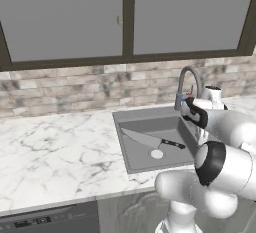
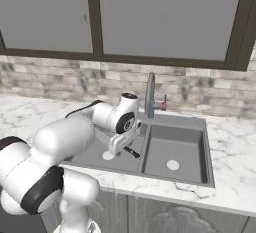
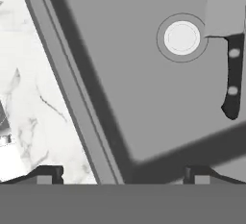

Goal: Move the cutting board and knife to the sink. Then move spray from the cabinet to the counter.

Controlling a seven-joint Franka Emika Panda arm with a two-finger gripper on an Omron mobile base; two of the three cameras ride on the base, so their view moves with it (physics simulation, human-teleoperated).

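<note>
Wide-open empty claw above sink

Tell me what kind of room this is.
Most likely a kitchen, a rendered one: a grey sink with a curved faucet is set into a white marble counter, a chef's knife lies in the basin, and wall cabinets hang above a stone backsplash.
</note>
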